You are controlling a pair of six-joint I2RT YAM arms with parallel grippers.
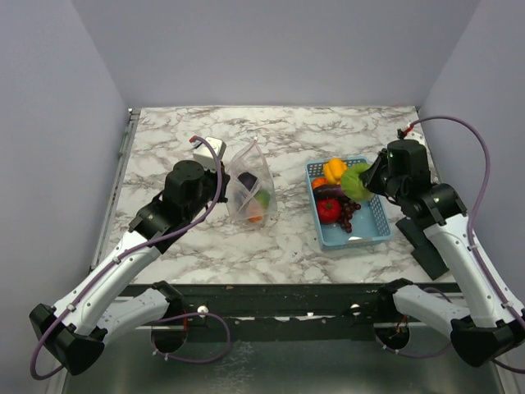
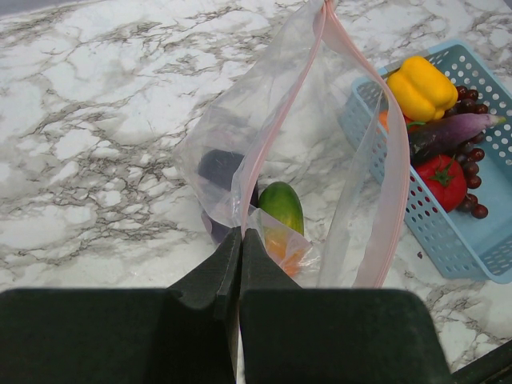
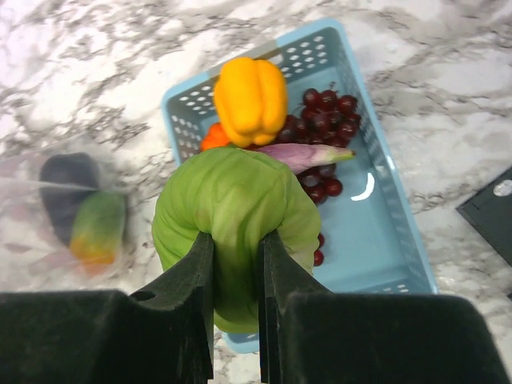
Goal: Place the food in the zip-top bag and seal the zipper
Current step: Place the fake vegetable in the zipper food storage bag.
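Left gripper (image 2: 240, 234): jaws were together, pinching the near mouth edge of the clear floppy zip-top bag (image 2: 224, 136), centre-left in the top view.
Right gripper (image 3: 236, 240): jaws were clamped on a soft green toy vegetable (image 3: 232, 188), perhaps a cabbage, above the light-blue plastic basket (image 3: 182, 120).
Handling: it looked light and squashy, best pinched by a fold.

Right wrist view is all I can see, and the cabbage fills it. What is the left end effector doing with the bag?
Observer: The left end effector is shut on the edge of the bag at the zipper, holding the mouth raised and open.
Operator: What's behind the cabbage in the basket?
Observer: A tomato lies in the basket, next to the grapes.
Operator: Where am I over the table?
Observer: Seen from above, the right end effector, shut on the cabbage, hangs over the basket's far half, apart from the bag.
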